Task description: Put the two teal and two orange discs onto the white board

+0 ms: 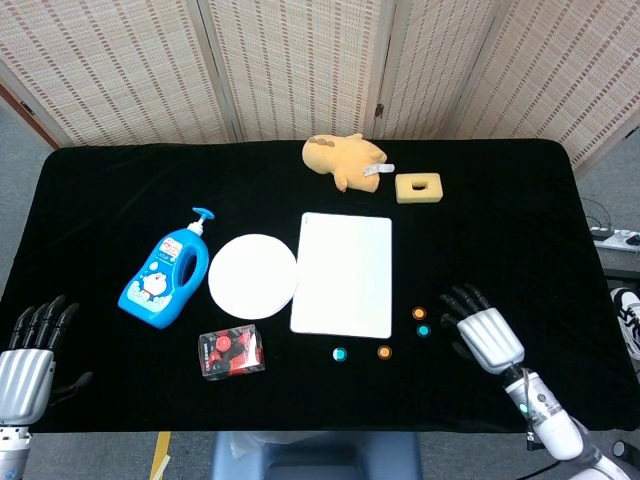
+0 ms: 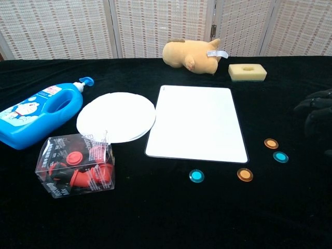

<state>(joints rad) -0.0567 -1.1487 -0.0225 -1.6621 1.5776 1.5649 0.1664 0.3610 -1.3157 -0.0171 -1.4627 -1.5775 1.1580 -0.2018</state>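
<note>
Silver hand (image 1: pixel 488 337), black fingers (image 1: pixel 463 297)
</note>
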